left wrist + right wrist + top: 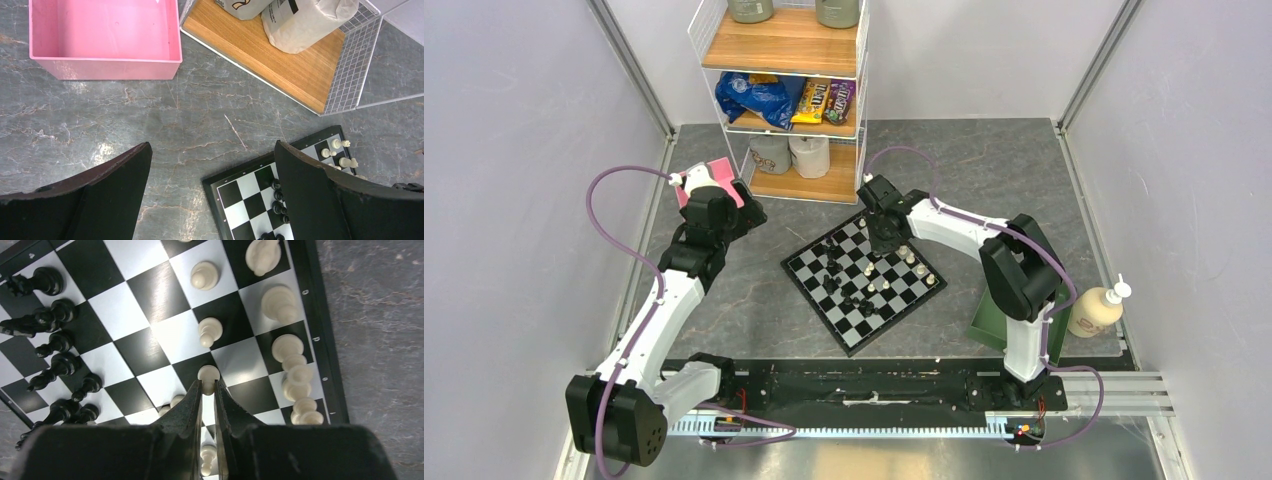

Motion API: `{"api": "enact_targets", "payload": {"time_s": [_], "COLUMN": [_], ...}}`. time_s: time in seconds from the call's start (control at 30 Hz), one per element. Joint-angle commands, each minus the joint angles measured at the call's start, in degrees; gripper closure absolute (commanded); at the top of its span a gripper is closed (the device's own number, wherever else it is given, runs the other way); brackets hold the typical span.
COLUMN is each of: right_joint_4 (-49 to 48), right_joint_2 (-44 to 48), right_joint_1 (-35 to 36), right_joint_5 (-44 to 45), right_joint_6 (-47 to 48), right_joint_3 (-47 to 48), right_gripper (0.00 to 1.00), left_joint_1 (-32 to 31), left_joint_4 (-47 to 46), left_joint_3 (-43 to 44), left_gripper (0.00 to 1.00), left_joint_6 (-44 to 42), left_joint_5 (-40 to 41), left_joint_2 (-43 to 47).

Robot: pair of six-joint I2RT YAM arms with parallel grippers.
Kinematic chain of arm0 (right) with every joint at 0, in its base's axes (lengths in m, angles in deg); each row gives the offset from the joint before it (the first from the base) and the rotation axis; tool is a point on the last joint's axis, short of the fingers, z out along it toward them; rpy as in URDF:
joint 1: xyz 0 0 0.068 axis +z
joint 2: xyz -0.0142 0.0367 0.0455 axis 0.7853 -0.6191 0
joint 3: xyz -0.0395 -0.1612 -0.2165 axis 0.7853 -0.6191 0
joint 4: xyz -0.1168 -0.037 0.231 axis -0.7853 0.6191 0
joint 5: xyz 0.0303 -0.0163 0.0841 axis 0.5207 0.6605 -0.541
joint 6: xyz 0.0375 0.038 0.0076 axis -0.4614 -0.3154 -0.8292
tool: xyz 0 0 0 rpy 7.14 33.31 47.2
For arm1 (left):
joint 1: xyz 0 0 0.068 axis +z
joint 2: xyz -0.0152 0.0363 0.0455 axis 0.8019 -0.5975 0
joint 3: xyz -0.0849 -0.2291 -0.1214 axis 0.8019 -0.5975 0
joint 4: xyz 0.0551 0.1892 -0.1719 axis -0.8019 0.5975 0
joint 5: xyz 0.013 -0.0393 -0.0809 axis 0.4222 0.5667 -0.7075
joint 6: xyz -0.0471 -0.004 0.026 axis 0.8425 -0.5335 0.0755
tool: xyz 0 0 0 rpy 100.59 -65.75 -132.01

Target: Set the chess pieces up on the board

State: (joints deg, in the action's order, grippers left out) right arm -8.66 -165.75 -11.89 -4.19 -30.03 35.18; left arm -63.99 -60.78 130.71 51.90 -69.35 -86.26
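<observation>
From overhead, the board lay cornerwise in the middle of the worktop, with black and cream pieces standing on it in loose groups, so I judged the set-up partly done. My right arm reached over the board's far half, while the left arm sat off to the side by the pink box, clear of the board, I think, so it would not crowd the working arm. Through the left wrist camera, the left pincer stood wide and held nothing, hovering above bare worktop. The pink box was ahead of it, the foot of the shelf was to its right, and one corner of the board showed by its right finger. Through the right wrist camera, the right pincer was drawn narrow about a cream pawn, gripped just under the head as far as I could tell. That high, thin grip made sense to me because neighbours stood close. Two more cream pawns were in file just beyond it, the taller cream men were ranked along the board's rim, and the black men were clustered at the opposite side. The pawn was over a dark square on the second file in from the cream rim, which I took for the pawn row. I could not tell whether its base touched the board.
</observation>
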Motion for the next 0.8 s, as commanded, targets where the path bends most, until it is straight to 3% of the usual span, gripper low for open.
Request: {"api": "enact_targets", "payload": {"time_s": [0.0,0.4,0.77], "right_joint_4": [-1.2,-1.1,-0.5], "right_joint_2": [0.5,-0.7,3.0], "right_joint_1": [-1.2,-2.0,-1.7], "right_joint_5": [2.2,3.9,-0.7], "right_joint_6": [1.1,1.5,3.3], "right_joint_3": [1.5,2.4,2.9], "right_gripper": [0.82,0.79,0.62], "left_joint_1": [0.4,0.4,0.4], "left_joint_4": [-1.5,-1.6,-1.5], "left_joint_3": [0.2,0.8,0.6], "left_gripper": [0.01,0.01,0.01], "left_joint_6": [-1.1,-1.1,-0.7], "left_joint_5": [0.2,-0.1,-0.6], "left_joint_2": [0.0,-0.2,0.2]}}
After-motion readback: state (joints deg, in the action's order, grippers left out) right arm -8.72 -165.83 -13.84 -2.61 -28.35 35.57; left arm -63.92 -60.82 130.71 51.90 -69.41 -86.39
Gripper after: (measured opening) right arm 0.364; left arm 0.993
